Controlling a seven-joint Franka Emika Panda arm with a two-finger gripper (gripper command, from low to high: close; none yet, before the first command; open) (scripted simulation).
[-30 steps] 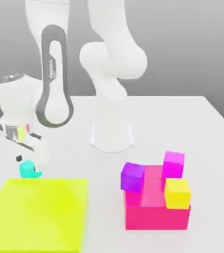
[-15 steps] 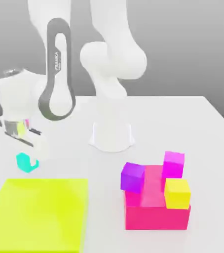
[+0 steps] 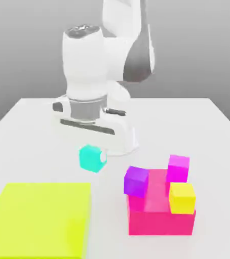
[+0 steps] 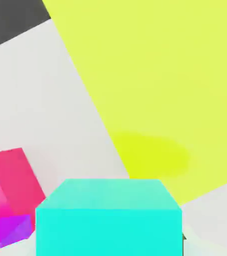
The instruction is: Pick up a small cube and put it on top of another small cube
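Though it takes up much of the white table, the flat yellow slab is idle; beside it the pink block carries purple, magenta and yellow cubes. About as big as the others, the cyan cube hangs off the table, pinched in the gripper (likely light, rigid, slick-faced, best squeezed on opposite flat sides)

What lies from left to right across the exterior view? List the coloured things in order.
Yellow-green slab → cyan cube → purple cube → yellow cube. The pink block and magenta cube overlap these, so they are left out.
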